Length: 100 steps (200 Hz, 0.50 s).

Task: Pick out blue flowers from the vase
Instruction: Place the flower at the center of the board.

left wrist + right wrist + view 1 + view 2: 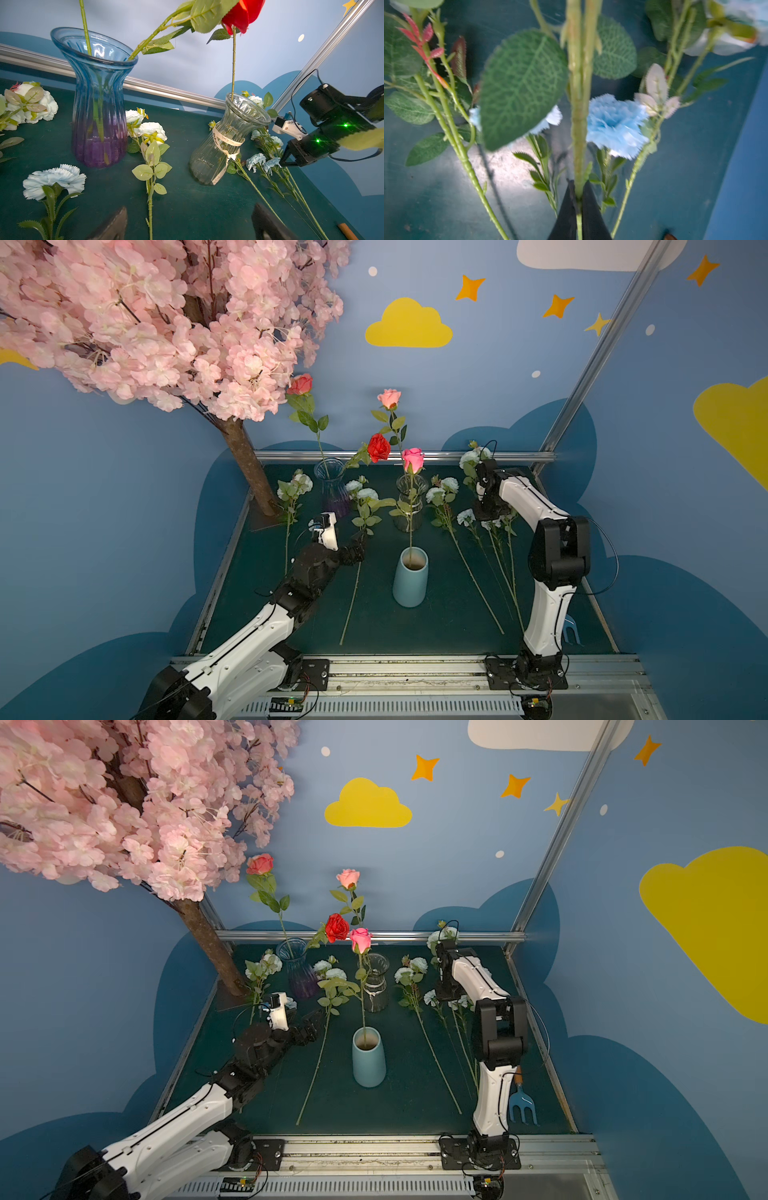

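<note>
Several blue flowers lie on the green table, among them blooms at the left, the middle and the right. My left gripper is open, low over the middle flower's stem. At the right rear, my right gripper is shut on a blue flower's green stem. A pale blue vase holds a pink rose. A clear glass vase and a blue-purple glass vase hold roses.
The pink blossom tree's trunk stands at the table's rear left corner, and its crown overhangs that side. A blue hand rake lies by the right arm's base. Metal rails border the table at the back and front.
</note>
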{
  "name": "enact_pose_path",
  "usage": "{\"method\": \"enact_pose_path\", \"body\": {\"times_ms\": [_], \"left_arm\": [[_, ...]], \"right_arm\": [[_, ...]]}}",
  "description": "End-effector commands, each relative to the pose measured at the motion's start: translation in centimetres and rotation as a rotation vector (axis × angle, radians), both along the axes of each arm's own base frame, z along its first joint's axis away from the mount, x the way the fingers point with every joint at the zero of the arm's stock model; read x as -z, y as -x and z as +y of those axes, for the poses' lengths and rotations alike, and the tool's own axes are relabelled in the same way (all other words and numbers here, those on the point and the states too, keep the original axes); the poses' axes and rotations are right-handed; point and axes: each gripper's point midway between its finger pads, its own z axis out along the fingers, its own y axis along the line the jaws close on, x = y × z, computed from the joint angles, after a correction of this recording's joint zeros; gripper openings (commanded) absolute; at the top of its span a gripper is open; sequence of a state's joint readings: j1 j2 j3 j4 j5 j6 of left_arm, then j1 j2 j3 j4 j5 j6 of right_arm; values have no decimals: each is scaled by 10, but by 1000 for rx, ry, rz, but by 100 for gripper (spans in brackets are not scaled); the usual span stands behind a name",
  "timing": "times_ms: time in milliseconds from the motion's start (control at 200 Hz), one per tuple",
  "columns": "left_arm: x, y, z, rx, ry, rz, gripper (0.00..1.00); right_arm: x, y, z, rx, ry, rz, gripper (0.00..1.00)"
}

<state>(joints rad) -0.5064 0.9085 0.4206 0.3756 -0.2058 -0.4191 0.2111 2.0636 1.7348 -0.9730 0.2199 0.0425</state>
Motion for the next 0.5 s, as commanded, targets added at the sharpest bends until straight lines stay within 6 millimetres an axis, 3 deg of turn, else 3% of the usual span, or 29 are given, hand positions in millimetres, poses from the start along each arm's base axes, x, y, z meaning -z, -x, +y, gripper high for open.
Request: {"method": "enact_pose_path", "body": {"times_ms": [0, 496], "left_arm": [[-8, 0, 2, -3, 5, -21, 93], [-5, -1, 0, 2, 8, -11, 93]], "right_arm": [[10, 2, 5, -15, -19, 52, 0], [39, -9, -15, 78, -67, 88, 0]]}}
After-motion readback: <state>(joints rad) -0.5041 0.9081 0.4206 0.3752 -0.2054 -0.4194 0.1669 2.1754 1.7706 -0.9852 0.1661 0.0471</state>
